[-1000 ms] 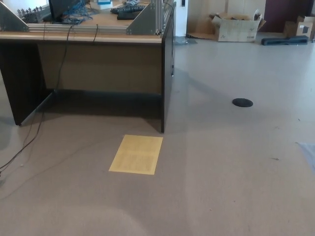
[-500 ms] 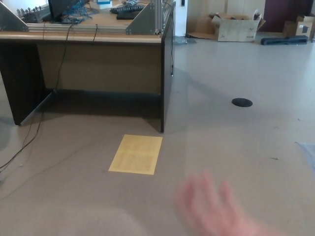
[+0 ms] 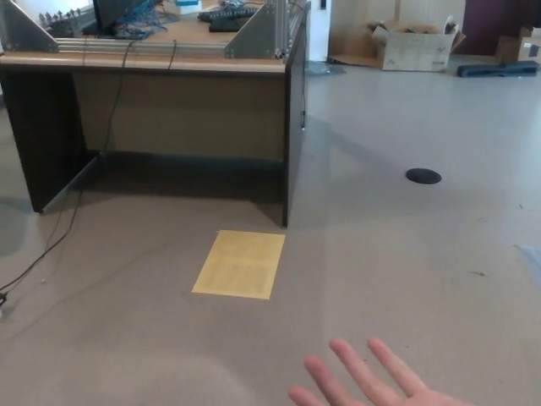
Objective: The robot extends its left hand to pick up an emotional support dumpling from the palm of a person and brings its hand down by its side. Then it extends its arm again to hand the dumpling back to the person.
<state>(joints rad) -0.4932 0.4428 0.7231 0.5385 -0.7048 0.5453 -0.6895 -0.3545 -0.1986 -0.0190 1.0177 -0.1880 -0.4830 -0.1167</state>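
Below the yellow sheet [image 3: 239, 265] on the floor, a person's hand [image 3: 372, 385] is held open, palm up, its fingers [image 3: 387, 365] apart and empty.

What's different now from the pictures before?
A person's hand has come in at the bottom, blurred half a second ago, now held out open, palm up, with nothing on it. The camera shifted a little. The desk, yellow sheet and black disc stayed put. No robot hand shows.

A person's bare open hand [image 3: 372, 381] enters at the picture's 5 o'clock edge, palm up. Its spread fingers point toward 11 o'clock, and nothing rests on it.
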